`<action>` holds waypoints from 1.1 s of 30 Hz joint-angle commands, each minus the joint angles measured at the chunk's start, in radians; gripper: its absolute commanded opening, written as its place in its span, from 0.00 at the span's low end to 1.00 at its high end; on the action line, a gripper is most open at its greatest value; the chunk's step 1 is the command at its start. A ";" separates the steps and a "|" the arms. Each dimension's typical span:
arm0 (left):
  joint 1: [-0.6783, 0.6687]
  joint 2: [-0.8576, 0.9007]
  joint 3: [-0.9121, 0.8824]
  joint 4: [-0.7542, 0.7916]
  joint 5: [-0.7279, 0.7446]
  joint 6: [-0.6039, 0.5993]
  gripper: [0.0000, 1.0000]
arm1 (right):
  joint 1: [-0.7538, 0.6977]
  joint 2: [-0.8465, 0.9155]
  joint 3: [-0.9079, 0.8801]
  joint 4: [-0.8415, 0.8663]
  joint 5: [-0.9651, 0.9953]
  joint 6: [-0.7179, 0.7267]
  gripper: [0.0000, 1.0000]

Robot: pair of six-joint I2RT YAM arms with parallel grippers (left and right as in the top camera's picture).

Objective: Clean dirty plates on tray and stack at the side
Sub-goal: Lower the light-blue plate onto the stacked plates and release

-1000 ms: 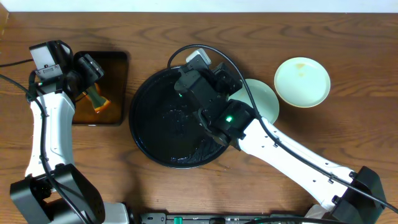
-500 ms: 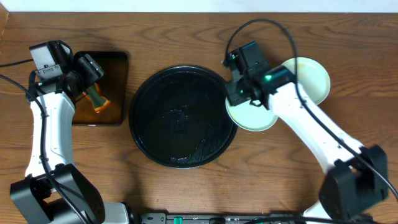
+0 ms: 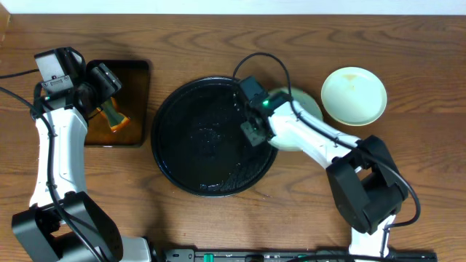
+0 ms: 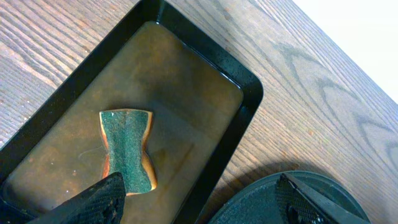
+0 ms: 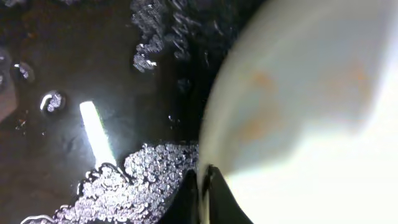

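A pale mint dirty plate (image 3: 306, 105) lies at the right rim of the round black tray (image 3: 189, 145), partly under my right arm. My right gripper (image 3: 255, 135) is shut on that plate's left rim. In the right wrist view the jaws (image 5: 200, 180) pinch the rim of the dirty plate (image 5: 298, 112), which shows faint orange smears, over the wet tray (image 5: 93, 62). A pale yellow plate (image 3: 354, 95) sits on the table to the right. My left gripper (image 4: 199, 205) hangs open above a green sponge (image 4: 126, 149).
A rectangular black tray (image 3: 138, 73) of brown liquid holds the sponge (image 3: 113, 116) at the left. In the left wrist view its rim (image 4: 249, 93) lies close to the round tray (image 4: 261, 205). Foam and water drops (image 5: 149, 180) cover the round tray's floor.
My right arm swung from over the tray out to the mint plate, opened, then shut on its rim at the tray's right edge. The left arm has not moved.
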 commanded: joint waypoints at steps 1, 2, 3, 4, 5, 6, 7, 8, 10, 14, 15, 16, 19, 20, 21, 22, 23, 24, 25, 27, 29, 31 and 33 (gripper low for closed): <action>0.003 0.004 0.004 0.000 -0.002 0.005 0.78 | 0.034 0.000 0.016 -0.001 0.088 0.024 0.01; 0.003 0.004 0.004 0.000 -0.002 0.005 0.78 | 0.040 0.000 0.019 -0.002 0.107 0.034 0.01; 0.003 0.004 0.004 0.000 -0.002 0.005 0.78 | 0.048 0.000 0.023 -0.002 0.122 0.041 0.01; 0.003 0.004 0.004 0.000 -0.002 0.005 0.78 | 0.064 0.000 0.037 -0.006 0.136 0.050 0.01; 0.003 0.004 0.004 0.000 -0.003 0.005 0.78 | 0.072 -0.001 0.048 -0.011 0.147 0.061 0.01; 0.003 0.004 0.004 0.000 -0.002 0.005 0.78 | 0.080 -0.001 0.066 -0.021 0.169 0.082 0.01; 0.003 0.004 0.004 0.000 -0.003 0.005 0.78 | 0.084 -0.001 0.086 -0.035 0.200 0.097 0.01; 0.003 0.004 0.004 0.000 -0.002 0.005 0.78 | 0.085 -0.001 0.115 -0.056 0.244 0.111 0.01; 0.003 0.004 0.004 0.000 -0.003 0.005 0.78 | 0.081 -0.001 0.153 -0.084 0.300 0.124 0.01; 0.003 0.004 0.004 0.000 -0.002 0.005 0.78 | 0.036 -0.001 0.257 -0.147 0.377 0.146 0.01; 0.003 0.004 0.004 0.000 -0.002 0.005 0.78 | -0.006 -0.001 0.290 -0.165 0.376 0.172 0.01; 0.003 0.004 0.004 0.000 -0.002 0.005 0.78 | -0.037 -0.001 0.305 -0.175 0.370 0.191 0.01; 0.003 0.004 0.004 0.000 -0.003 0.005 0.78 | -0.142 -0.001 0.317 -0.190 0.285 0.206 0.01; 0.003 0.004 0.004 0.000 -0.003 0.005 0.78 | -0.216 0.000 0.315 -0.204 0.217 0.222 0.01; 0.003 0.004 0.004 0.000 -0.003 0.005 0.78 | -0.257 0.000 0.311 -0.212 0.182 0.228 0.01; 0.003 0.004 0.004 0.000 -0.002 0.005 0.78 | -0.320 0.000 0.307 -0.220 0.133 0.229 0.01; 0.003 0.004 0.004 0.000 -0.002 0.005 0.78 | -0.360 0.000 0.305 -0.223 0.105 0.226 0.01; 0.003 0.004 0.004 0.000 -0.002 0.005 0.78 | -0.421 0.000 0.300 -0.220 0.058 0.216 0.01; 0.003 0.004 0.004 0.000 -0.003 0.005 0.78 | -0.442 0.000 0.297 -0.216 0.032 0.200 0.01; 0.003 0.004 0.004 0.000 -0.002 0.005 0.78 | -0.486 0.002 0.291 -0.207 -0.013 0.169 0.01; 0.003 0.004 0.004 0.000 -0.003 0.005 0.78 | -0.520 0.003 0.280 -0.195 -0.024 0.167 0.01; 0.003 0.004 0.004 0.000 -0.003 0.005 0.78 | -0.529 0.005 0.278 -0.183 -0.024 0.166 0.01; 0.003 0.004 0.004 0.000 -0.003 0.005 0.78 | -0.529 0.006 0.278 -0.167 -0.024 0.162 0.02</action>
